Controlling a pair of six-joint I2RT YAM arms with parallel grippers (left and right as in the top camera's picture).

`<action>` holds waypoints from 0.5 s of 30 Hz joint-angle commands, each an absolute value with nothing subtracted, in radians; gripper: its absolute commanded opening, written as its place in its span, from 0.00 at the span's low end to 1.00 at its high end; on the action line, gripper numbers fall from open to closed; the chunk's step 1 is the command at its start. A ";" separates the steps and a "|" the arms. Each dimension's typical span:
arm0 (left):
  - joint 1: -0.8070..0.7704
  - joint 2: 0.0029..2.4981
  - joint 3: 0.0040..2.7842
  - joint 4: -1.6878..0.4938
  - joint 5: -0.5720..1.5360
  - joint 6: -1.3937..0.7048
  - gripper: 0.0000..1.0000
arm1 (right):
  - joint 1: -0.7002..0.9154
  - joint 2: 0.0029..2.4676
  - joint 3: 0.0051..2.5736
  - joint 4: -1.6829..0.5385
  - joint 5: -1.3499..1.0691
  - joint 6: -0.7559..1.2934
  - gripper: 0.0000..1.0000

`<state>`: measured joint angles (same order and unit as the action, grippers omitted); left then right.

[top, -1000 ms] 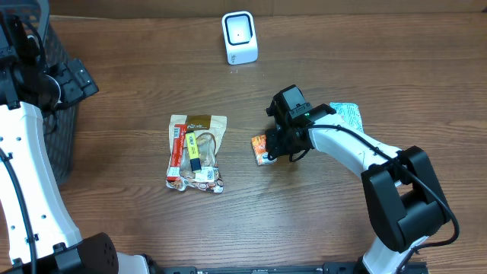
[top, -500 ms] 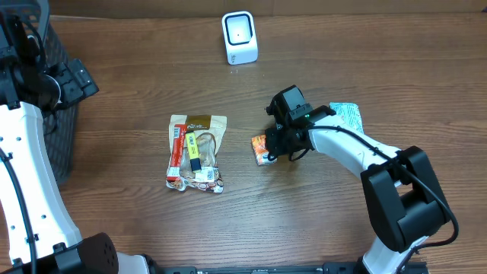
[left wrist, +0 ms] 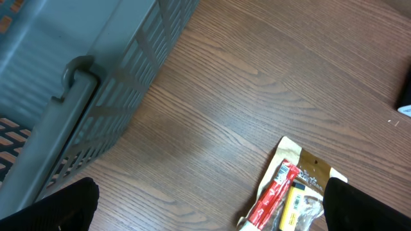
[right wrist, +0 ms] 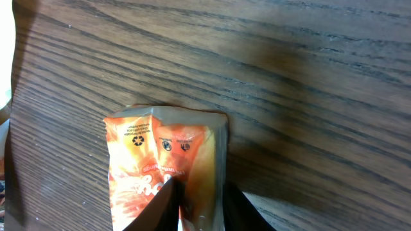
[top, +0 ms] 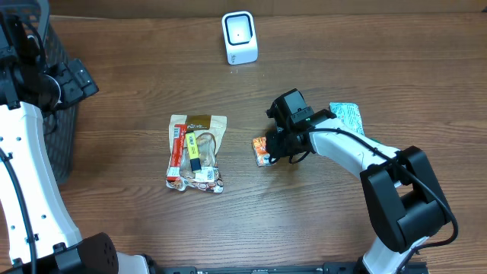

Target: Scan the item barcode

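Right wrist view puts the orange snack packet (right wrist: 160,173) flat on the wooden table (right wrist: 308,83), printed face up, with the right gripper (right wrist: 199,208) closing on its right edge, one dark finger (right wrist: 160,208) on each side of a raised fold. Overhead, the packet lies right of the table's middle, under that gripper. Behind the right arm, partly covered by it, sits a green and white packet (top: 348,116). To the packet's left, well apart, lies a clear bag (top: 196,152) holding small wrapped pieces, with a red stick and a yellow item on top of it. The white scanner (top: 240,36) stands upright near the far edge, with open table between it and the packet. A dark slatted basket (top: 65,129) stands at the left edge; its contents cannot be made out. The left gripper (left wrist: 209,196) hangs beside the basket, fingers spread wide and holding nothing.
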<state>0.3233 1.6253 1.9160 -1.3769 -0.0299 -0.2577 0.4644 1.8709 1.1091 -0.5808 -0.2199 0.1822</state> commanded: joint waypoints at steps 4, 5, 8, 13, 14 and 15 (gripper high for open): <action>0.325 1.621 1.933 -1.377 -0.026 -0.250 1.00 | 0.463 1.859 1.085 -0.584 -0.207 0.178 0.18; 0.325 1.621 1.933 -1.377 -0.026 -0.250 1.00 | 0.463 1.859 1.085 -0.584 -0.207 0.178 0.16; 0.325 1.621 1.933 -1.377 -0.026 -0.250 1.00 | 0.463 1.859 1.085 -0.585 -0.206 0.178 0.15; 0.325 1.621 1.933 -1.377 -0.026 -0.250 1.00 | 0.463 1.859 1.085 -0.585 -0.207 0.178 0.15; 0.325 1.621 1.933 -1.377 -0.026 -0.250 1.00 | 0.463 1.859 1.085 -0.585 -0.207 0.178 0.15; 0.325 1.621 1.933 -1.377 -0.026 -0.250 1.00 | 0.463 1.859 1.085 -0.585 -0.207 0.178 0.14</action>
